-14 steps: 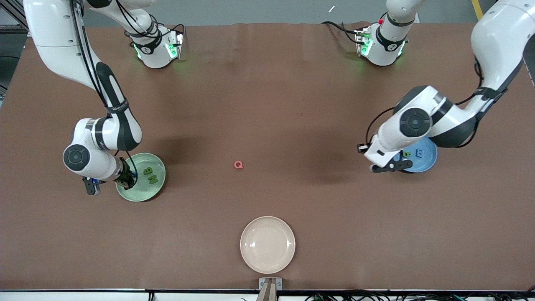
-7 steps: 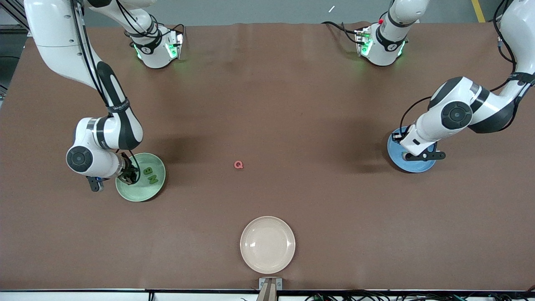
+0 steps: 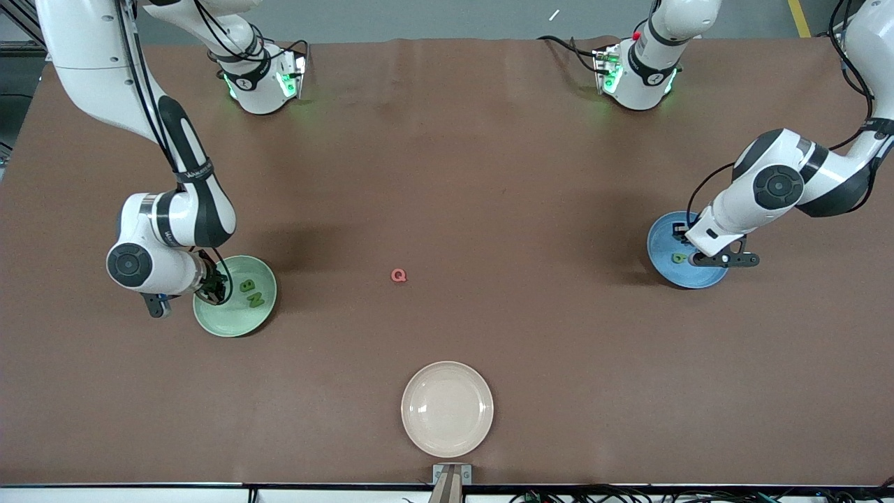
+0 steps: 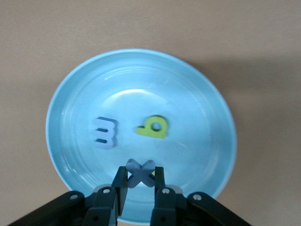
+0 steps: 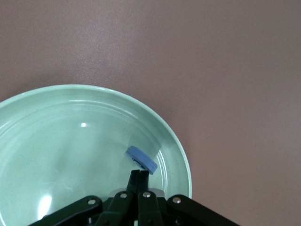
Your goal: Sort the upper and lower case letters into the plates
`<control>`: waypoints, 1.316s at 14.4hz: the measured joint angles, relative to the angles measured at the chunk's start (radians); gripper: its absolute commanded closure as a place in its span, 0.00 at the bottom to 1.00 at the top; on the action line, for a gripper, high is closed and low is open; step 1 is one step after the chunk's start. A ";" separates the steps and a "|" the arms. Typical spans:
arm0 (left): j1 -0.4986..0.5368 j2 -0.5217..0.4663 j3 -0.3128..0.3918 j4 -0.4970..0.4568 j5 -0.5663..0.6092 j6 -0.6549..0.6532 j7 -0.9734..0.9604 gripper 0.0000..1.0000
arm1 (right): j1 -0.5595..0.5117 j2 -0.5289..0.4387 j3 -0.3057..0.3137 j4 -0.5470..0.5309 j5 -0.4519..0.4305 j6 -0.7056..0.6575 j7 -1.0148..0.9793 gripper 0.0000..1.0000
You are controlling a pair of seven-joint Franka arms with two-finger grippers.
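Observation:
The sky blue plate lies toward the left arm's end of the table. My left gripper hangs over its inside, shut on a blue letter x. In that plate lie a periwinkle letter and a lime green letter. The mint green plate lies toward the right arm's end and holds a green B and a green N. My right gripper is shut low inside it, and a blue letter rests on the plate's wall just past the fingertips. A salmon Q lies on the bare table between the plates.
A cream-white plate with nothing in it sits near the front camera's edge of the table, at the middle. Both arm bases stand along the table's edge farthest from the camera. The brown tabletop stretches wide around the Q.
The left arm's wrist has swung toward its own end of the table, uncovering most of the blue plate. The right arm has barely shifted over the green plate.

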 measured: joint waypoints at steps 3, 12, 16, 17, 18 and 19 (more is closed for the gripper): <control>0.000 0.000 0.040 -0.018 0.043 0.040 0.005 0.93 | -0.003 0.000 -0.002 -0.001 -0.045 -0.001 0.000 0.99; 0.001 0.000 0.120 -0.046 0.109 0.105 0.043 0.71 | 0.007 -0.001 0.026 0.019 0.005 0.005 0.026 0.53; 0.006 0.000 0.132 -0.046 0.111 0.107 0.105 0.08 | 0.091 -0.007 0.046 0.051 0.208 0.005 0.059 0.00; 0.010 0.000 0.129 -0.046 0.111 0.109 0.117 0.02 | 0.118 -0.015 0.047 0.055 0.223 0.005 0.102 0.00; 0.018 0.000 0.115 -0.044 0.111 0.110 0.120 0.01 | 0.148 -0.023 0.048 0.060 0.226 0.005 0.161 0.00; 0.028 0.000 0.093 -0.040 0.101 0.110 0.120 0.01 | 0.178 -0.028 0.049 0.066 0.227 0.006 0.226 0.00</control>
